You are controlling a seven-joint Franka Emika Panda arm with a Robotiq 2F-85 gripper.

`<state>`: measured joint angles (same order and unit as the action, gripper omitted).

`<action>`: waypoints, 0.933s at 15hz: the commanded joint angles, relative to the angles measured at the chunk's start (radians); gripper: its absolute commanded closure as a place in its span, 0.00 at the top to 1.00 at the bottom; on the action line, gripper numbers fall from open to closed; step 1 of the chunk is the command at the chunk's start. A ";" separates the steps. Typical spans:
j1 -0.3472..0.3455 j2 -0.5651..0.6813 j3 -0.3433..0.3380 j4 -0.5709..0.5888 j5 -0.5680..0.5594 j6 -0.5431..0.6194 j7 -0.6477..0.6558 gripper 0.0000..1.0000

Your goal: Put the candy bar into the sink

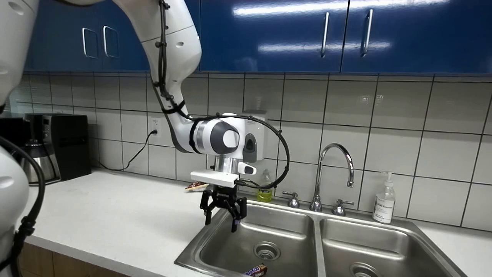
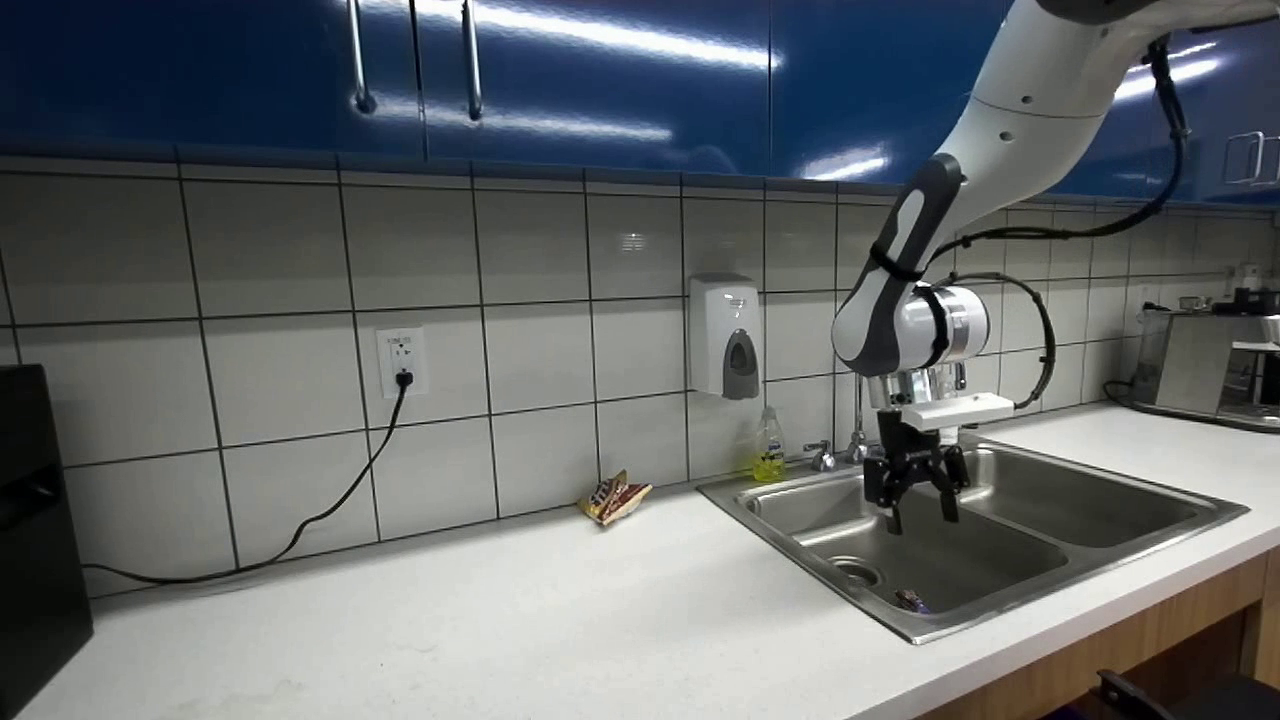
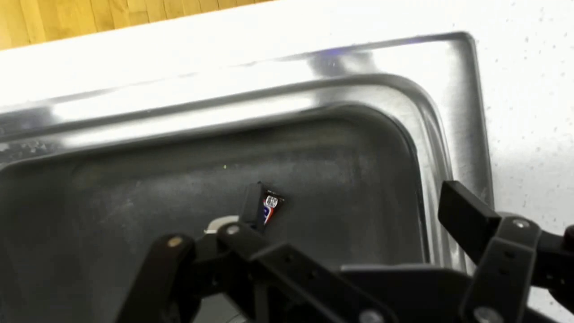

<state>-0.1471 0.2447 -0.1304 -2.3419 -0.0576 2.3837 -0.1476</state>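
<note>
The candy bar [image 1: 257, 270] is a small dark wrapper with blue, white and red print. It lies on the floor of the sink's left bowl, near the front, in both exterior views [image 2: 911, 601]. In the wrist view the candy bar [image 3: 271, 207] is partly covered by a gripper finger. The stainless steel sink [image 1: 192, 254] also shows in the wrist view [image 3: 462, 112]. My black gripper [image 1: 221, 226] hangs above the left bowl, also in an exterior view [image 2: 922, 522]. In the wrist view its fingers [image 3: 352, 197] are wide apart with nothing between them. The candy bar is well below them.
A curved chrome tap [image 1: 321, 181] with two handles stands behind the sink. A yellow-green soap bottle [image 2: 768, 455] and a white pump bottle [image 1: 384, 204] stand along the wall. A brownish-red small flat item [image 2: 612, 498] leans there. A wall dispenser [image 2: 722, 335] hangs above the counter.
</note>
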 commanded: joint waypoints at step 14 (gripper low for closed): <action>0.021 -0.374 0.001 -0.330 -0.094 -0.189 0.023 1.00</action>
<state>-0.1256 -0.1303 -0.1304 -2.6738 -0.1524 2.1964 -0.1245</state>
